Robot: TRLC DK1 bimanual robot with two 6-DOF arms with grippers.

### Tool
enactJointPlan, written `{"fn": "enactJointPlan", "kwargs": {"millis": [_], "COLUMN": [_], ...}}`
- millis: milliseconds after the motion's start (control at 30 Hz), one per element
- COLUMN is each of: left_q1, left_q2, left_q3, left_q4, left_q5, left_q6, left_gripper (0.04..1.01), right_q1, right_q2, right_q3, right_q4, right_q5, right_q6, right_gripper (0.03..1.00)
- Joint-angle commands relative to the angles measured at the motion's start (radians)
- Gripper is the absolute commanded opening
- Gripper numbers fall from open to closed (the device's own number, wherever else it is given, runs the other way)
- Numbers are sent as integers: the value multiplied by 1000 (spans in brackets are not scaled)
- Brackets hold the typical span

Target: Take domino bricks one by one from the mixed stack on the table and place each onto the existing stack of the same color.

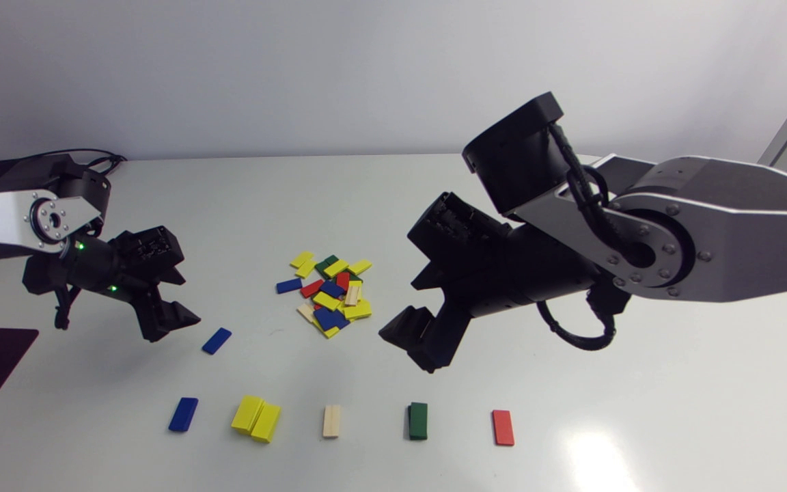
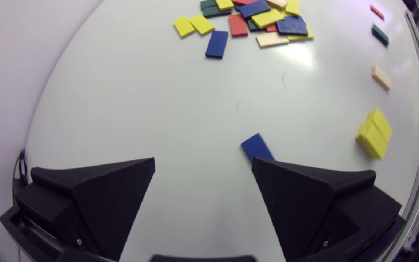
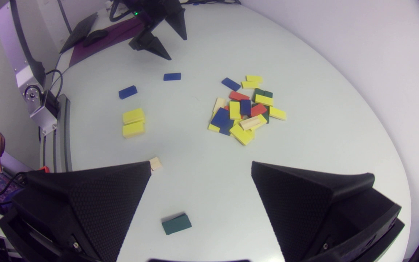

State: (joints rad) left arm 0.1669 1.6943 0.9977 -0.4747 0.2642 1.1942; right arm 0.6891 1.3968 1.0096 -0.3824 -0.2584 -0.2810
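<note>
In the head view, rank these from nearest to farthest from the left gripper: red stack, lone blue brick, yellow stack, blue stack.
1. The lone blue brick, just beside the left gripper.
2. The blue stack, left end of the front row.
3. The yellow stack, next along that row.
4. The red stack, the row's far right end.

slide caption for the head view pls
Left gripper and right gripper hang open either side of the mixed domino pile

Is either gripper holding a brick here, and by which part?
Nothing is held: the left gripper and the right gripper are both open and empty, above the table.
</note>
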Motion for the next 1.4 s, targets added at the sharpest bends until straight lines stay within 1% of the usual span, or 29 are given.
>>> {"fn": "enactJointPlan", "kwargs": {"millis": [0, 100, 133, 167, 300, 400, 433, 567, 633, 700, 833, 933, 1233, 1367], "left_q1": [17, 8, -3, -10, -46, -70, -83, -96, -96, -95, -90, -89, -79, -86], "left_q2": [94, 177, 194, 199, 203, 200, 200, 174, 166, 166, 177, 205, 283, 315], "left_q3": [91, 199, 219, 219, 191, 160, 151, 102, 78, 75, 91, 105, 196, 233], "left_q4": [-97, -278, -305, -311, -311, -306, -306, -303, -285, -283, -277, -268, -269, -289], "left_q5": [21, 23, 23, 23, 12, 9, 7, 7, 7, 6, 4, -16, -40, -51], "left_q6": [237, 372, 398, 424, 504, 547, 559, 624, 653, 674, 714, 739, 785, 797], "left_gripper": [989, 989, 989, 982, 969, 964, 948, 941, 941, 941, 941, 941, 941, 936], "right_q1": [4, -7, -8, -10, -10, -7, -3, 1, -3, -7, -19, -28, -39, -48], "right_q2": [24, 41, 45, 48, 56, 68, 73, 77, 73, 68, 61, 61, 68, 79], "right_q3": [-26, -25, -26, -28, -28, -26, -25, -22, -20, -22, -28, -34, -31, -39], "right_q4": [8, 10, 10, 11, 14, 22, 22, 14, 4, -1, -4, -6, -3, 2], "right_q5": [1, 1, 1, -1, -4, -12, -16, -61, -82, -85, -111, -125, -131, -137], "right_q6": [-1, -1, -1, -1, -1, -1, 2, 8, 8, 6, 6, 8, 13, 13], "right_gripper": [967, 967, 967, 967, 967, 967, 967, 967, 967, 967, 967, 967, 967, 967]}}
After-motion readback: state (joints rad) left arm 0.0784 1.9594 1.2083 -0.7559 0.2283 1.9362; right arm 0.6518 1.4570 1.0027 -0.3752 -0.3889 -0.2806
